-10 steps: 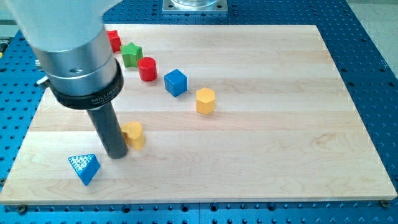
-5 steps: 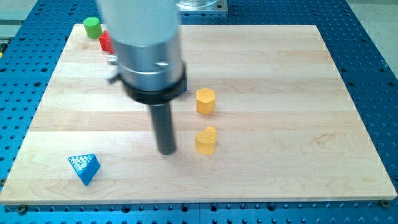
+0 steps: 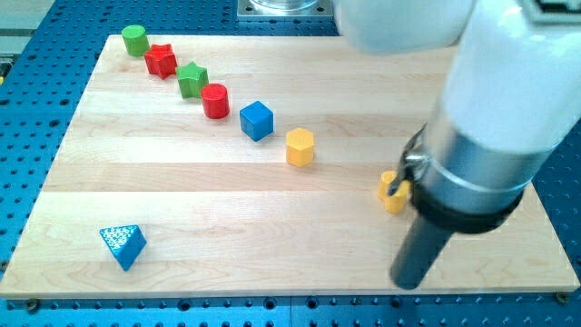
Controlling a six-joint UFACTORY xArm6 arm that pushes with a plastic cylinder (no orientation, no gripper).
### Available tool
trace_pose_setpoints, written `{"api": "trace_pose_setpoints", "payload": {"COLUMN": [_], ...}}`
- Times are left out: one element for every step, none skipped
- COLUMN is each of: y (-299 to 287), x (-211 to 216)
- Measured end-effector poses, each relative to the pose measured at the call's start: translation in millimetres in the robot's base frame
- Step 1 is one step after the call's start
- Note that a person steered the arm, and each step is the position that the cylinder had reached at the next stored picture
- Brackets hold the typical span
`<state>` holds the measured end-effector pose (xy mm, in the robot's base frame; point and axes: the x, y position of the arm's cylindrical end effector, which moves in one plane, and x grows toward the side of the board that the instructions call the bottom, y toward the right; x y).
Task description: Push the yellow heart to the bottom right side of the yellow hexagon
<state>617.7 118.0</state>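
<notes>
The yellow heart (image 3: 391, 192) lies at the view's right, partly hidden behind my arm's body. The yellow hexagon (image 3: 300, 146) stands near the board's middle, up and to the left of the heart. My tip (image 3: 408, 282) rests near the board's bottom edge, just below and slightly right of the heart, apart from it.
A diagonal row runs from the view's top left: green cylinder (image 3: 135, 38), red star (image 3: 162, 60), green star (image 3: 192, 79), red cylinder (image 3: 215, 100), blue cube (image 3: 257, 120). A blue triangle (image 3: 123, 244) lies at the bottom left. The board's bottom edge (image 3: 290, 292) is close under the tip.
The yellow heart has slid to the right, from below the hexagon to the view's right. My tip has swept right and down, from left of the heart to below it.
</notes>
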Motion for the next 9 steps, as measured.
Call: {"api": "trace_pose_setpoints", "payload": {"y": [-9.6, -13.8, 7.6, 12.1, 20.1, 1.4, 63.6, 90.2, 31.9], "x": [0.6, 0.6, -1.9, -31.9, -81.5, -82.5, -94.4, -122.9, -123.1]}}
